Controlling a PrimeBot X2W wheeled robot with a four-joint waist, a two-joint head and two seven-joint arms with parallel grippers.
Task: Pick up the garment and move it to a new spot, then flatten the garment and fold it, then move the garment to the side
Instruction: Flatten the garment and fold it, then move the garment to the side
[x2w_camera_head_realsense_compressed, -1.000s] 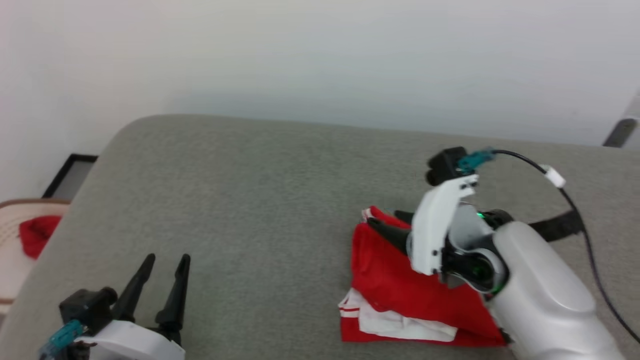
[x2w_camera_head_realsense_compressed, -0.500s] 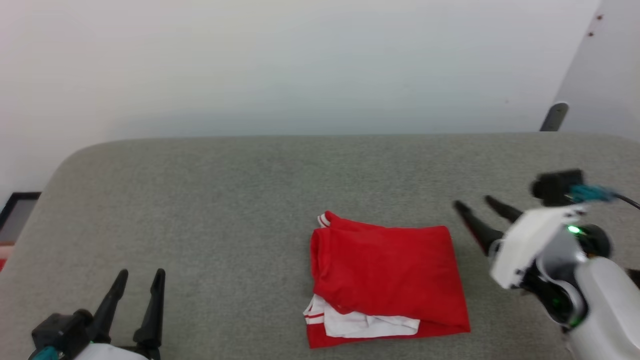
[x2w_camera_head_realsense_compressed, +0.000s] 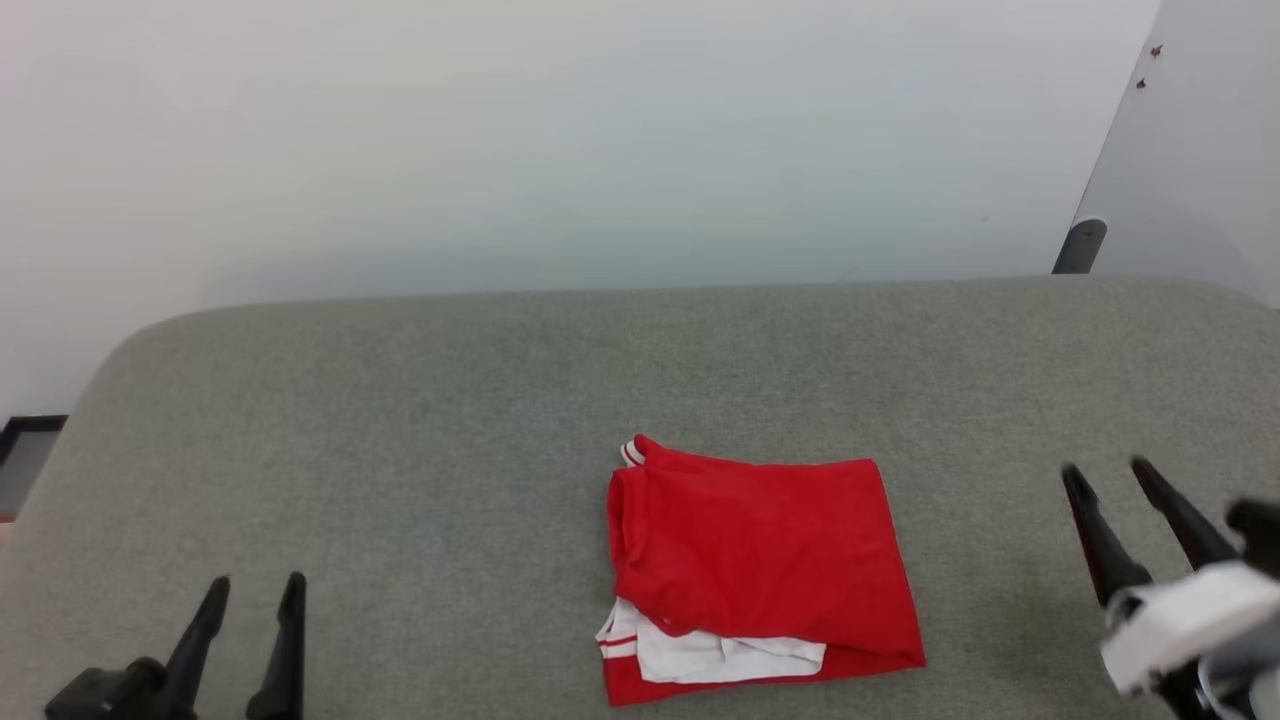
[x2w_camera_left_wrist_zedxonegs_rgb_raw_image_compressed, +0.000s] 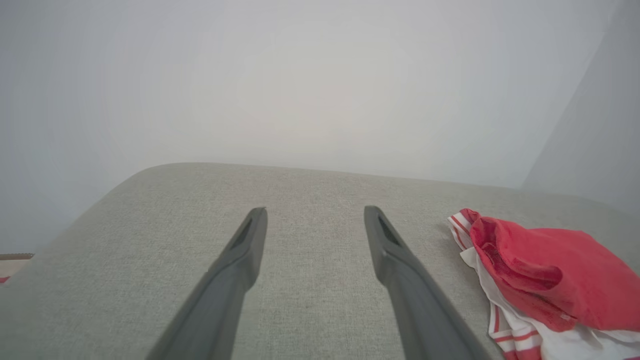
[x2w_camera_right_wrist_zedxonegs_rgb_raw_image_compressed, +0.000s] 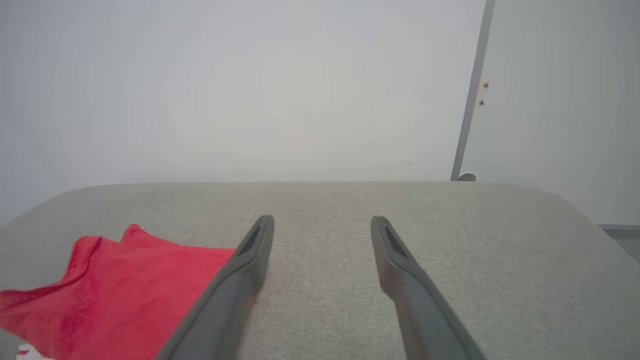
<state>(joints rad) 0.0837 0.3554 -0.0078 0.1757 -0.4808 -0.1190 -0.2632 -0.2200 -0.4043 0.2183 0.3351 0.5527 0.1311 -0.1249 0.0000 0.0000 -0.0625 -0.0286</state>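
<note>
Folded garment (x2w_camera_head_realsense_compressed: 760, 550), lettering hidden; left gripper (x2w_camera_head_realsense_compressed: 260, 579), right gripper (x2w_camera_head_realsense_compressed: 1103, 466) both wide, empty, edge-cropped

garment (x2w_camera_head_realsense_compressed: 760, 550): showing solid red across the folded top layer, with white fabric peeking out at the near-left edge.
trim (x2w_camera_head_realsense_compressed: 615, 643): running in white and red stripes at the sleeve edge.
padded surface (x2w_camera_head_realsense_compressed: 450, 420): showing an even, flecked grey weave.
left gripper (x2w_camera_head_realsense_compressed: 258, 585): fingers showing matte black.
right gripper (x2w_camera_head_realsense_compressed: 1105, 470): fingers showing black, housing showing white.
wall (x2w_camera_head_realsense_compressed: 560, 150): showing plain off-white.
</note>
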